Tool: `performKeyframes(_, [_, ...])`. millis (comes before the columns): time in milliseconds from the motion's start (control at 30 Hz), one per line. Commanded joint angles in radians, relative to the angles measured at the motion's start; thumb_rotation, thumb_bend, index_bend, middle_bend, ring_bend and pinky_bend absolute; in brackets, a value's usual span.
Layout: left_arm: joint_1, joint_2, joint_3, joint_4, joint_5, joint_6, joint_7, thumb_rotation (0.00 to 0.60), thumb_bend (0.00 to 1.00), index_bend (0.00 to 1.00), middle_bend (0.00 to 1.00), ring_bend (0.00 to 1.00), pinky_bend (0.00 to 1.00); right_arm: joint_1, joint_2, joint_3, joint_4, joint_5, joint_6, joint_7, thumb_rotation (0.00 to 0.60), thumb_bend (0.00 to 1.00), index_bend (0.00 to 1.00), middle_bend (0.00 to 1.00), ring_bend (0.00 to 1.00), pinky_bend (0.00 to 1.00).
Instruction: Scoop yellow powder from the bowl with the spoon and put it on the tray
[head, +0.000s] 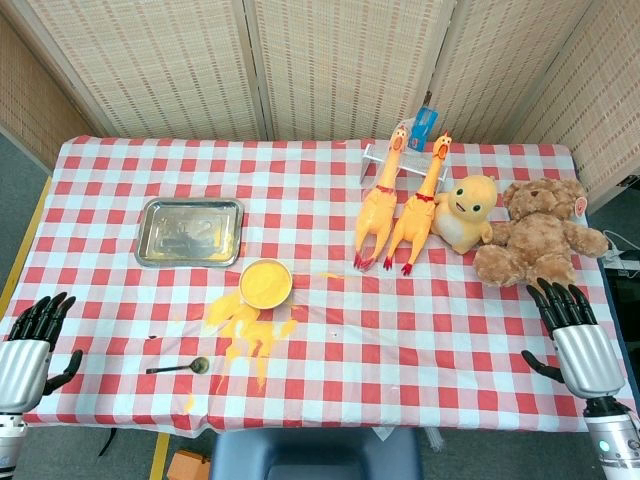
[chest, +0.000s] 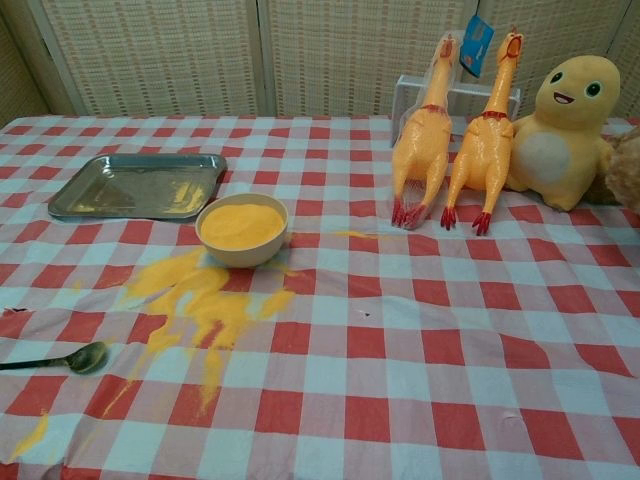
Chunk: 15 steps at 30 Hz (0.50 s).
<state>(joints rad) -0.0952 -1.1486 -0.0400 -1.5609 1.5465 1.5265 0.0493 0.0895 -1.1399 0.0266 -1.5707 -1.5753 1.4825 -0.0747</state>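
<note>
1. Your tray is shiny metal, dusted with yellow.
2. The spoon looks like dull dark metal.
3. The bowl is smooth and matt, holding fine powder.
4. The table wears checked cloth.
5. The teddy bear is fuzzy plush.

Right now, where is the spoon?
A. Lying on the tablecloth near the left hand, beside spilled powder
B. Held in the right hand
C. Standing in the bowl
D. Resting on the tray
A: the spoon lies flat on the tablecloth, by the spilled powder, nearest the empty left hand.
</note>
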Motion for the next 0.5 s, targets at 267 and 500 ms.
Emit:
performKeyframes(267, [-0.008, -0.041, 0.029, 0.003, 0.049, -0.01, -0.027, 0.6, 0.43, 0.03, 0.03, 0.0, 0.1, -0.007, -0.001, 0.005, -0.007, -0.003, 0.021, 0.001, 0.6, 0.11, 0.0, 0.0, 0.0, 0.0])
performKeyframes(500, [-0.036, -0.162, 0.073, 0.065, 0.079, -0.094, 0.031, 0.6, 0.43, 0.31, 0.04, 0.0, 0.08, -0.014, 0.005, 0.007, -0.01, 0.001, 0.03, 0.004, 0.6, 0.11, 0.0, 0.0, 0.0, 0.0])
